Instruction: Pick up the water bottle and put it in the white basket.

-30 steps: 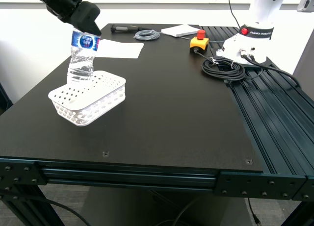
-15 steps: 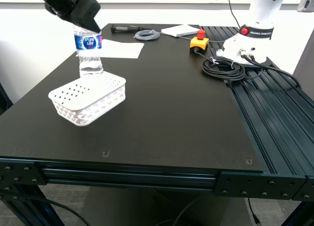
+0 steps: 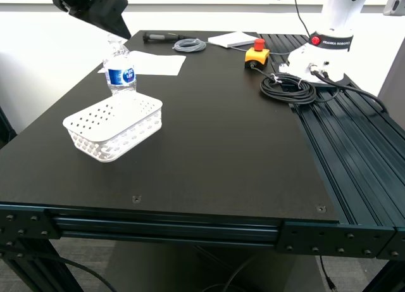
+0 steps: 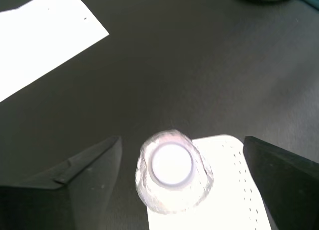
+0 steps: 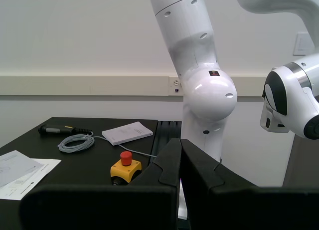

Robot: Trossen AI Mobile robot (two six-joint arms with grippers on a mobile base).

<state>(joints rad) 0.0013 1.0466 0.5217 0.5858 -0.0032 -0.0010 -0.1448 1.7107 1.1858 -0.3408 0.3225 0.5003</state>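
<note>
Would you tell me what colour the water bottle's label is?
Blue with white print, clearest in the exterior view on the water bottle.

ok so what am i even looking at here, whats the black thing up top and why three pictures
I am a robot with two arms, and the pictures come from three cameras. The wide one sits on my body and looks over a black table. The other two ride on my grippers.

The black thing at the top is my first gripper. Its camera looks straight down on the water bottle, with the jaws open on either side and not touching it. The bottle stands upright at the white basket's far edge; I cannot tell whether it is inside.

My second gripper is shut on nothing and faces a white robot arm beside a yellow box with a red button. Paper and a coiled black cable also lie on the table.
</note>
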